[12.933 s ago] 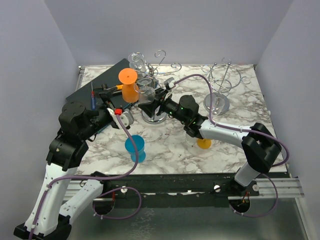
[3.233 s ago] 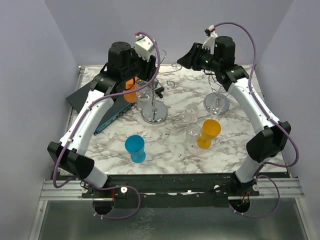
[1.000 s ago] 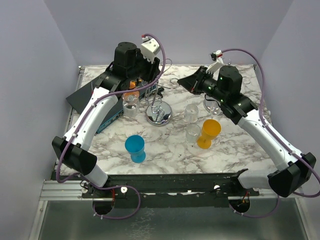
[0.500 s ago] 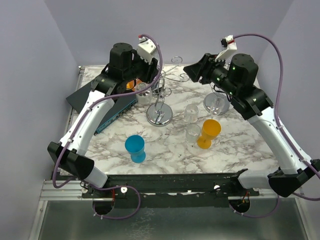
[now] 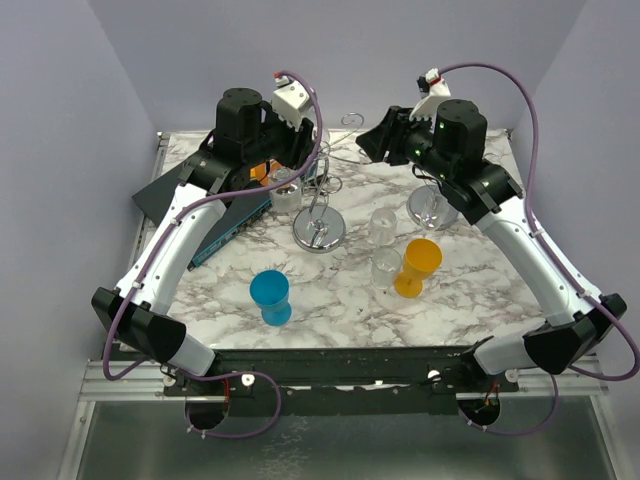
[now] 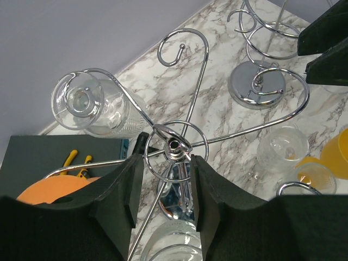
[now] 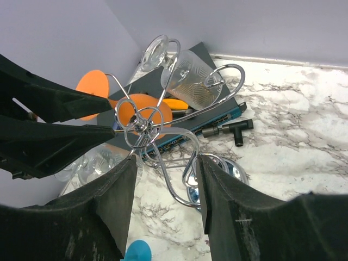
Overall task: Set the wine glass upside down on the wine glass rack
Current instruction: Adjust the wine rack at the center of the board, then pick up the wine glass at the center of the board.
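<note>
Chrome hub of the wine glass rack (image 6: 173, 144) dead centre from the left wrist, sitting between the fingers of the left gripper (image 6: 167, 159); jaws about half-way apart, opening around the centre loop, wire between the pads. At 10 o'clock from the hub, the wine glass (image 6: 106, 113), clear and ribbed, hung upside down with its foot up in a wire curl. At 6 o'clock, under the fingers, a second hung glass (image 6: 169, 247). At 2 o'clock, a spare rack (image 6: 255, 87) standing on the marble table (image 6: 223, 65); at 4 o'clock, two loose clear glasses (image 6: 280, 151) and an orange goblet (image 6: 334, 157); at 8 o'clock, a dark case (image 6: 32, 157).

From the right wrist: right gripper (image 7: 166, 162) about half open above the rack's arms, holding nothing. Wine glass at 1 o'clock from the hub, foot caught in its curl, bowl mouth down.

From the top camera: both grippers high over the rack, left at 11 o'clock from its base, right at 1 o'clock. Blue cup (image 5: 270, 297) at 7 o'clock from the base
</note>
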You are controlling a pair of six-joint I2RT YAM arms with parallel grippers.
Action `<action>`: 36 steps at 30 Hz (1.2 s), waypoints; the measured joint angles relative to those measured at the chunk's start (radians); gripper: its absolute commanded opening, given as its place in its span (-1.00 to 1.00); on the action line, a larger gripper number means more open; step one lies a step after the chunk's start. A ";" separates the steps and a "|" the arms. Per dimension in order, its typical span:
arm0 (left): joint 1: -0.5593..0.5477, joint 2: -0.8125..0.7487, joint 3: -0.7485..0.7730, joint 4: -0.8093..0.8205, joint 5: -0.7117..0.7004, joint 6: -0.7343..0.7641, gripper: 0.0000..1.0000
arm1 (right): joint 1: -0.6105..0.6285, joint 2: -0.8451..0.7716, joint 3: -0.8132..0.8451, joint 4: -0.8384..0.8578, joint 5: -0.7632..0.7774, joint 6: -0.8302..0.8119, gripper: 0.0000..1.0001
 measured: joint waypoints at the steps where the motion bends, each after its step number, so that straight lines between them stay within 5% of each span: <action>1: 0.000 0.000 0.000 0.000 0.003 0.000 0.01 | 0.000 -0.001 0.000 0.000 0.000 -0.002 0.08; 13: 0.000 -0.002 0.094 -0.015 0.036 -0.074 0.97 | -0.006 -0.026 -0.002 -0.050 0.025 -0.015 0.22; 19: 0.000 -0.047 0.156 -0.051 0.039 -0.106 0.97 | -0.009 -0.110 -0.030 -0.111 0.060 -0.023 0.53; 36: 0.000 -0.432 -0.187 -0.223 -0.003 0.013 0.97 | -0.009 -0.434 -0.424 -0.478 0.152 0.079 0.37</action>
